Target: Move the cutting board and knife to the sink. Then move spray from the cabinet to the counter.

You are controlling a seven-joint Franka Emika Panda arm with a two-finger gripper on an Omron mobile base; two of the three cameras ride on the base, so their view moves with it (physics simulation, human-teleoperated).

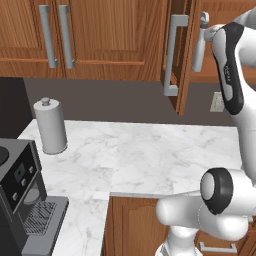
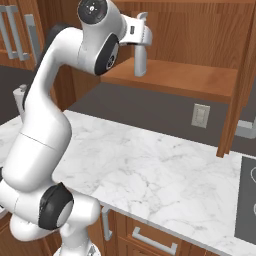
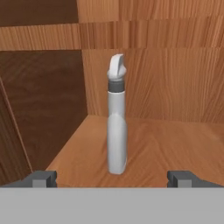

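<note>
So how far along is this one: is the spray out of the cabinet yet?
Not yet. The cabinet door is open, and the spray stands upright on its shelf. The gripper faces it with fingers spread to either side, nothing grasped. Left: close on the spray and set it on the counter. The board and knife step can't be judged from these views.

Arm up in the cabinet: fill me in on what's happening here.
The arm has reached into the open cabinet, lining its gripper up with the spray. The spray stands upright on the shelf, untouched, and the fingers are spread wide on either side, short of it. Below lies the counter, with a paper-towel roll and a coffee machine at its left end.
</note>
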